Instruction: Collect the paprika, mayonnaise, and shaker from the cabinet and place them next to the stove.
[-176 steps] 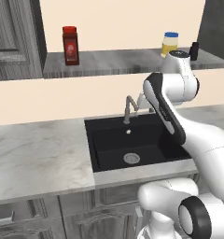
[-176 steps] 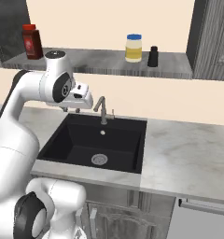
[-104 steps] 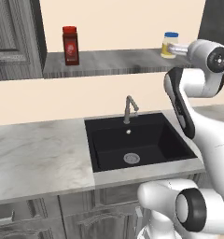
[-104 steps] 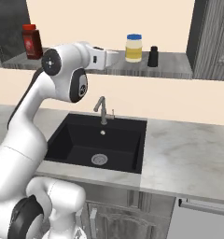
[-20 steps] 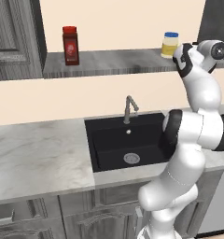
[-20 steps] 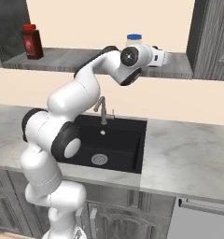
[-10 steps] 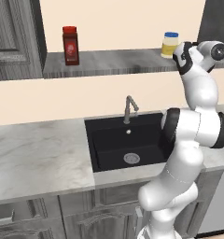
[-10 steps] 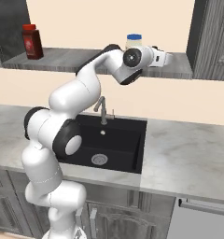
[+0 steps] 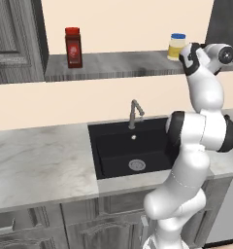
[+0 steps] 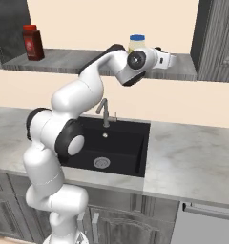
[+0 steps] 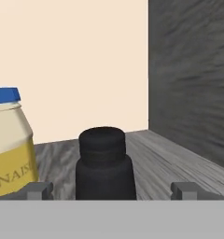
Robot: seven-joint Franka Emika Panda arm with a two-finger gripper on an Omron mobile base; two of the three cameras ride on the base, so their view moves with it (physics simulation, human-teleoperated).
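The black shaker (image 11: 104, 163) stands upright on the cabinet's grey streaked shelf board (image 11: 151, 154). My gripper (image 11: 111, 189) is open, and its fingertips (image 11: 37, 189) sit wide apart on either side of the shaker's base. The mayonnaise (image 11: 9, 140), a pale yellow jar with a blue lid, stands just left of the shaker; it also shows beside my hand (image 9: 189, 56) and behind my forearm (image 10: 137, 43). The paprika (image 9: 74, 47), a tall red bottle, stands at the shelf's far left end (image 10: 33, 42). The stove is out of view.
The cabinet's dark side wall (image 11: 193, 79) rises close on the shaker's right. Below the shelf lie a black sink (image 9: 133, 151) with a faucet (image 9: 134, 109) and a marble counter (image 9: 41, 160). Panelled door units (image 10: 216, 38) flank the shelf.
Over the last second my hand has edged a little further in over the shelf toward the shaker. The jar and the bottles have not moved.
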